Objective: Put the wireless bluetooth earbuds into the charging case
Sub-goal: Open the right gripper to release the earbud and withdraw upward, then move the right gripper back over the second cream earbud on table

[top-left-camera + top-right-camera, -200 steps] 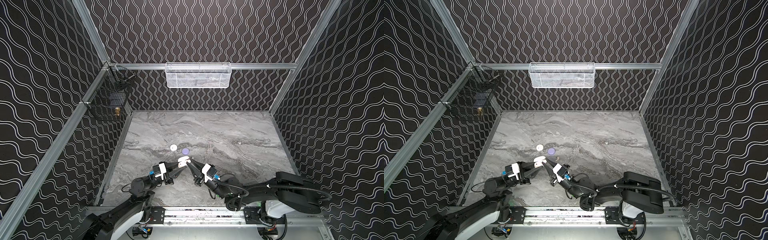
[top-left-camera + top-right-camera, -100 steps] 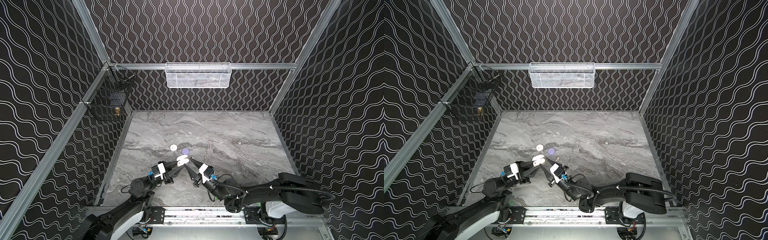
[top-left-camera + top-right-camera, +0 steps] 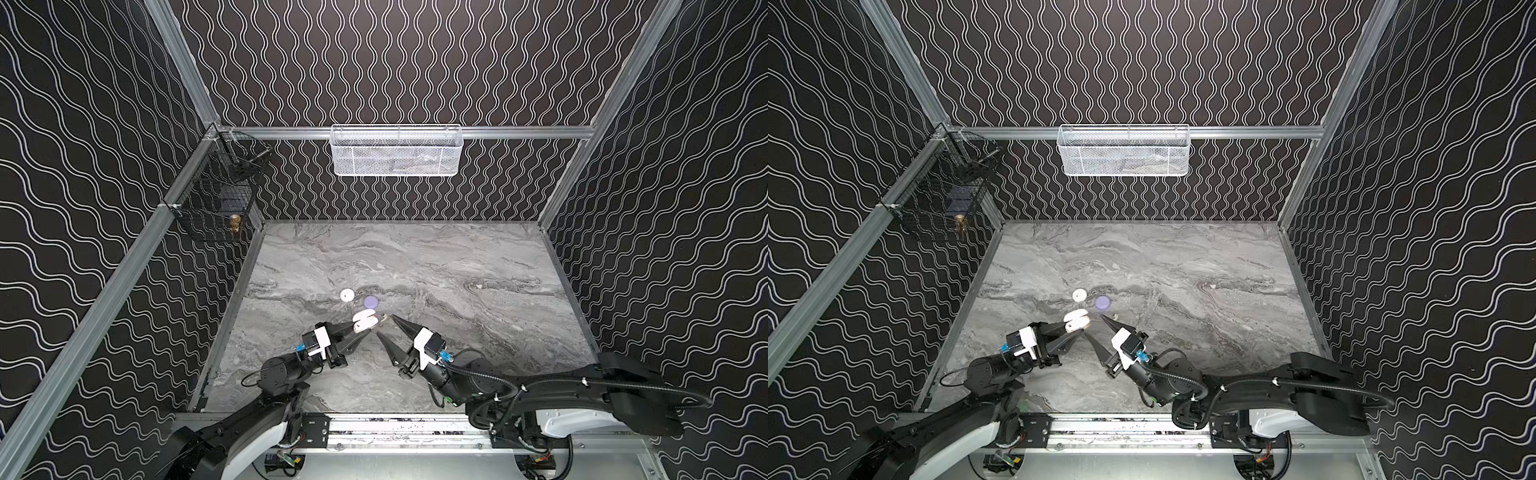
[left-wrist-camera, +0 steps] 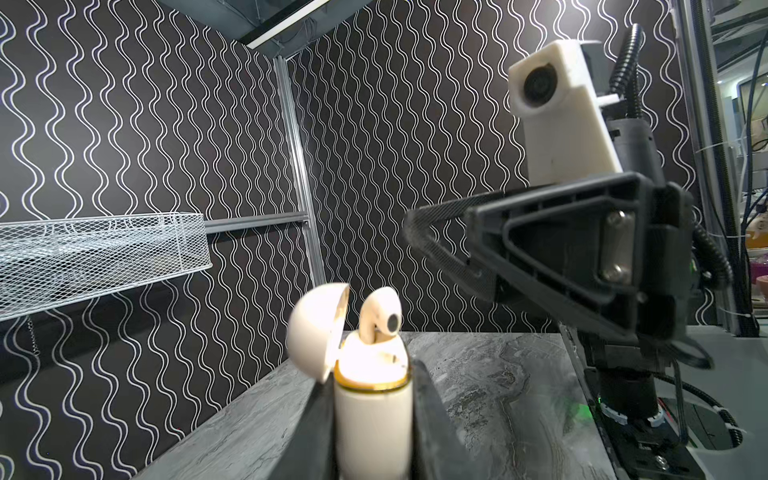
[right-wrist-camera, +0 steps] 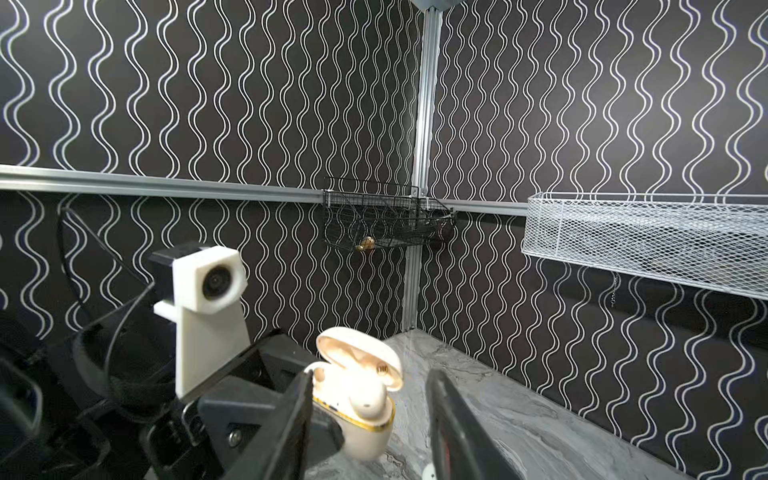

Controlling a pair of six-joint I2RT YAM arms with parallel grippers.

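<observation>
1. The left gripper (image 4: 374, 386) clamps the cream charging case (image 4: 374, 419) upright, lid (image 4: 316, 328) flipped back, which steadies it for loading.
2. One earbud (image 4: 380, 313) stands stem-down in its socket, seemingly not fully seated.
3. The right gripper (image 3: 385, 326) waits just beside, jaws parted and holding nothing.

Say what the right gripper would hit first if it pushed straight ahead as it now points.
Probably the open case held by the left gripper, with an earbud sticking out; depth is unclear.

An earbud (image 4: 380, 316) sits in the charging case (image 3: 365, 321), which is between the left gripper's (image 3: 368, 328) jaws, above the table (image 3: 457, 332). Just behind the case lies the near round case (image 3: 370, 302), with the far round case (image 3: 347, 295) behind-left. The right gripper (image 3: 385, 325) is just right of the case.
</observation>
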